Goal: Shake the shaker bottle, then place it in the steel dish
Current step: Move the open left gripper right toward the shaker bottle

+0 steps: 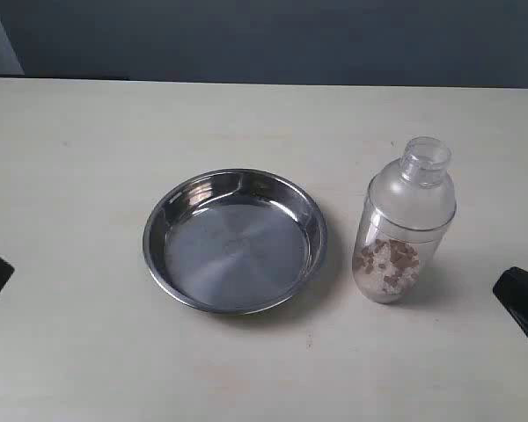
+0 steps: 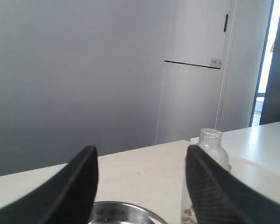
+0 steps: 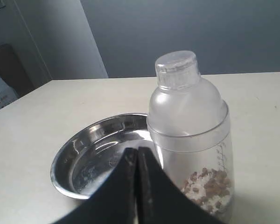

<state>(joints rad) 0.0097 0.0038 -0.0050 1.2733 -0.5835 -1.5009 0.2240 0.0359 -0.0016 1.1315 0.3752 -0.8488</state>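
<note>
Standing beside the steel dish [image 1: 235, 242], shaker bottle [image 1: 403, 224] — left gripper [image 2: 141, 154] released, right gripper [image 3: 136, 152] clenched.

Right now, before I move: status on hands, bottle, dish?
Left hand open, empty. Right hand shut, clear of shaker bottle. Bottle upright beside steel dish, not in it. Nothing between them.

We see a pale bench [image 1: 70, 132] stretching ahead of the left hand [image 2: 141, 156]. Beyond that hand rise a grey wall [image 2: 60, 70] and a white panel [image 2: 196, 93].
</note>
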